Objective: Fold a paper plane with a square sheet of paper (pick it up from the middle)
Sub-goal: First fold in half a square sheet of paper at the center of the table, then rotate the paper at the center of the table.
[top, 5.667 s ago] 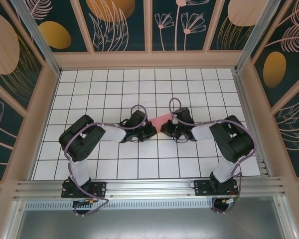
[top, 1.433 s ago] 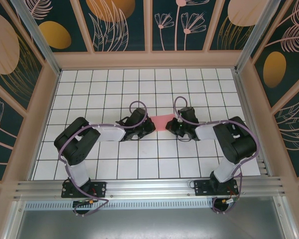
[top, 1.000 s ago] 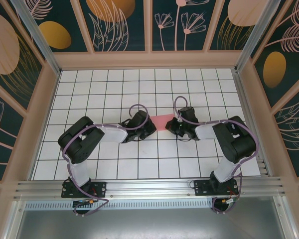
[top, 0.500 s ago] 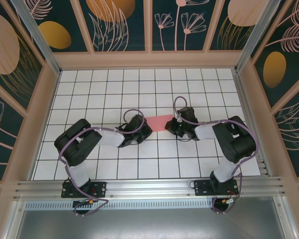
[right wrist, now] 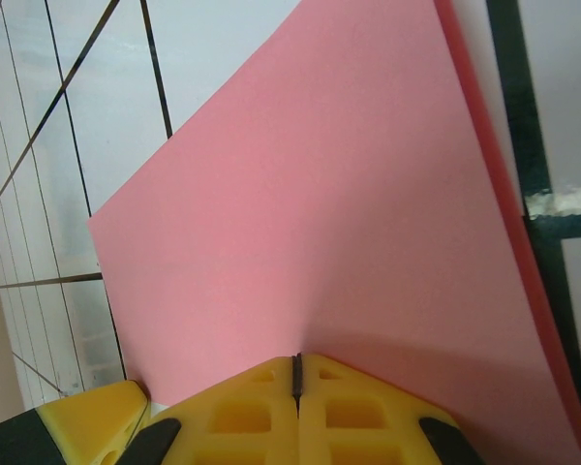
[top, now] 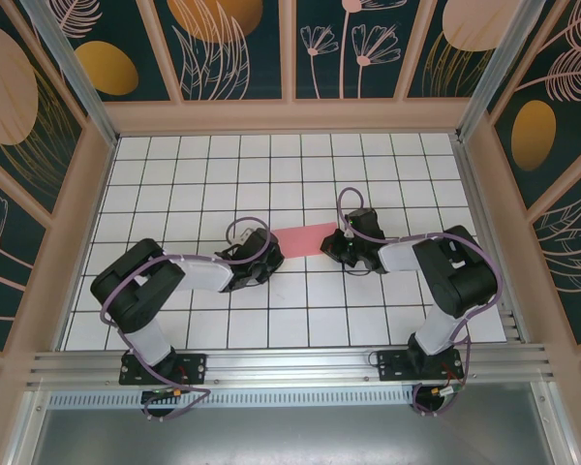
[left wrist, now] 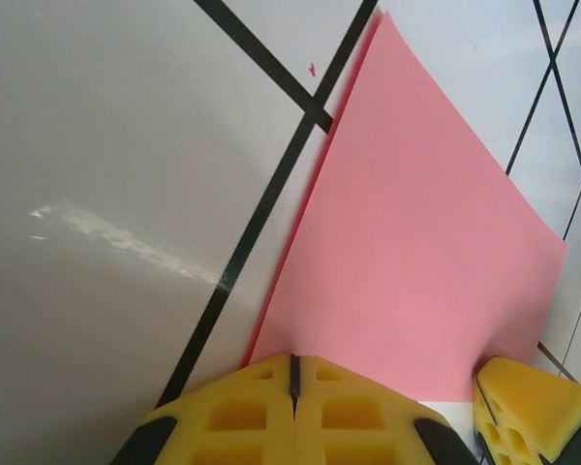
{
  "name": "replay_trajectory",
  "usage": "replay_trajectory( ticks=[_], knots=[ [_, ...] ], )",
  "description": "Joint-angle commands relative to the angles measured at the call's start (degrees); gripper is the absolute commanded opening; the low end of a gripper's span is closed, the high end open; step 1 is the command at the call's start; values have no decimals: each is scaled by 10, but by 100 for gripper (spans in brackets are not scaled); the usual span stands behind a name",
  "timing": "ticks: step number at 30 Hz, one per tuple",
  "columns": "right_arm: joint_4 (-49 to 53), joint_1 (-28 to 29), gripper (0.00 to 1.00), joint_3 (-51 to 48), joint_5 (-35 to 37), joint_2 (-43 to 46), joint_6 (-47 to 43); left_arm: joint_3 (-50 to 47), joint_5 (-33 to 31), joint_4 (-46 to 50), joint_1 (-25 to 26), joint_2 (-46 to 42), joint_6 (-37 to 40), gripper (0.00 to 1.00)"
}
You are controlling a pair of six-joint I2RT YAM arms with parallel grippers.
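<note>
Two grippers, both clenched shut, flank the pink sheet of paper (top: 305,238), which lies folded (doubled layers show along one edge) and flat on the gridded table (top: 174,184): left gripper (top: 274,252) at one end, right gripper (top: 327,244) at the other.
</note>
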State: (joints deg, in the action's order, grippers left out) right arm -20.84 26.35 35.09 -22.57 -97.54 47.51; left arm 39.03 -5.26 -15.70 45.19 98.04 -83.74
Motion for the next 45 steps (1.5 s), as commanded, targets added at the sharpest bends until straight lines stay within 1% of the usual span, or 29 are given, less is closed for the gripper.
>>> replay_trajectory(
  ticks=[1,8,11,12,14,15,20,23,25,26,27,32,35,40,43,45],
  knots=[
    [43,-9,0,-20,32,2,-4,-24,-43,93,-18,-15,-12,0],
    [45,-10,0,-17,33,8,-9,-36,-51,107,-31,-40,-2,0],
    [58,-10,0,-1,29,17,-26,-29,-51,110,-40,-59,26,0],
    [64,-9,0,8,27,24,-36,-25,-48,112,-47,-66,45,1],
    [85,-8,2,32,30,43,-56,-8,-40,124,-60,-77,84,7],
    [103,-5,4,47,38,53,-66,3,-39,134,-68,-83,107,12],
    [191,23,18,130,93,61,-103,49,-40,196,-110,-100,194,30],
    [233,47,24,182,131,31,-103,61,-25,209,-140,-109,232,41],
    [254,74,28,219,150,-1,-99,72,-11,218,-161,-109,259,53],
    [262,84,30,237,155,-15,-98,78,-7,225,-168,-108,268,57],
    [270,93,30,255,159,-34,-95,85,-3,230,-177,-107,280,62],
    [309,127,31,344,168,-117,-96,104,12,247,-216,-99,326,77],
    [323,137,32,387,162,-157,-100,111,14,247,-232,-96,346,83],
    [355,150,32,441,137,-206,-114,132,11,258,-246,-89,374,93],
    [362,160,32,448,107,-222,-133,144,9,265,-250,-84,386,98],
    [386,169,31,459,99,-234,-151,154,4,275,-252,-81,392,98]
  ],
)
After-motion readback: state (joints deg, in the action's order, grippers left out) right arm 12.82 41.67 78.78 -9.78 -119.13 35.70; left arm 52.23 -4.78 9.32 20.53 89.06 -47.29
